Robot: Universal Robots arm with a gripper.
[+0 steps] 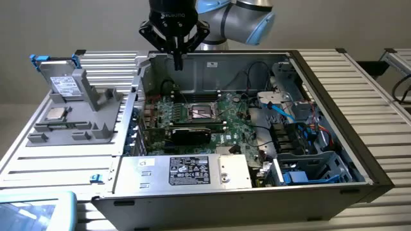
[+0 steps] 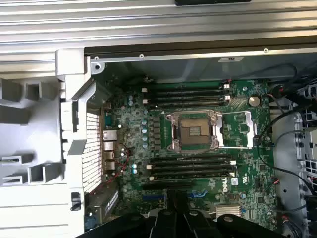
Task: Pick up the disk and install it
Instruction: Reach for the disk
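**Desk:** What's on your screens, biggest thing first?

**Operator:** The open PC case lies on its side on the slatted table, with its motherboard facing up. Beside it, on the exterior view's left, I see a grey fixture. The disk stands in that fixture, tilted back, label towards the camera, with its blue carrier poking up at the top corners.

**Desk:** How do you expect it to handle?

**Operator:** I'd call it stiff and fairly dense for its size, with smooth metal faces that may slip. It won't like a knock either. The plastic carrier looks like the weaker part, so I judge the long metal edges safer to pinch than the tabs.

**Desk:** And the arm?

**Operator:** The arm reaches in over the case's rear wall with its wrist pointing straight down, so my wrist camera looks onto the board and the empty CPU socket. It is well apart from the disk. The gripper has its fingers pressed together, with nothing between them.
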